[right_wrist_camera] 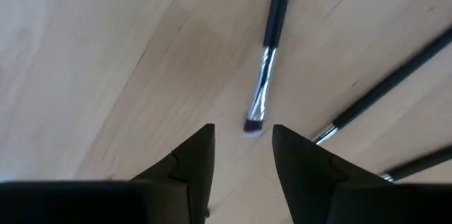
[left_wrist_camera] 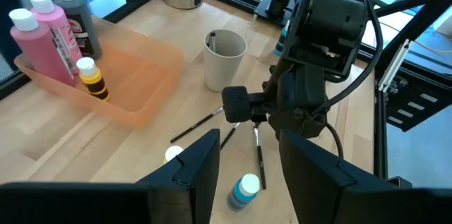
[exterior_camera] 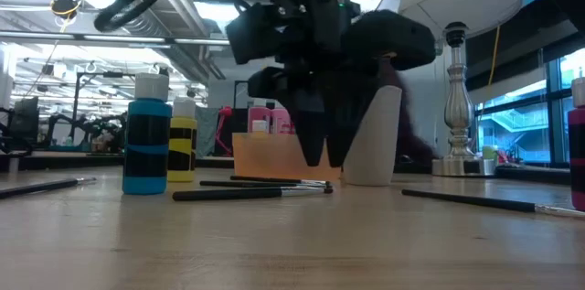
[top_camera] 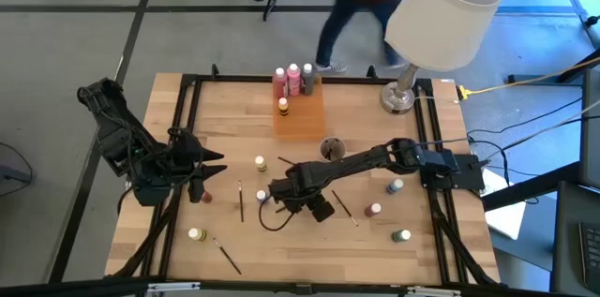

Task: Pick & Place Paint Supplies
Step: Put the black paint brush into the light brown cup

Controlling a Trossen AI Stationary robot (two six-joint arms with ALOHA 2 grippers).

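Observation:
My right gripper (top_camera: 281, 196) (right_wrist_camera: 242, 133) (exterior_camera: 325, 157) points straight down near the table's middle, open, its tips just above the wood. The pale bristle end of a dark-handled paintbrush (right_wrist_camera: 268, 47) lies just ahead of the gap between them. Two more brushes (right_wrist_camera: 392, 86) lie beside it, and three brushes (exterior_camera: 251, 194) lie flat under the gripper in the low view. My left gripper (top_camera: 214, 161) (left_wrist_camera: 247, 174) waits open at the table's left, aimed at a blue bottle (left_wrist_camera: 244, 190) (exterior_camera: 146, 144). Pink, grey and yellow bottles (top_camera: 293, 81) stand in the orange tray (top_camera: 302, 119).
A white cup (top_camera: 332, 149) (left_wrist_camera: 224, 58) stands right of the tray, and a lamp (top_camera: 401, 98) stands at the far right corner. Loose bottles (top_camera: 396, 185) and brushes (top_camera: 225, 255) are scattered over the near half. A person (top_camera: 361, 2) moves beyond the far edge.

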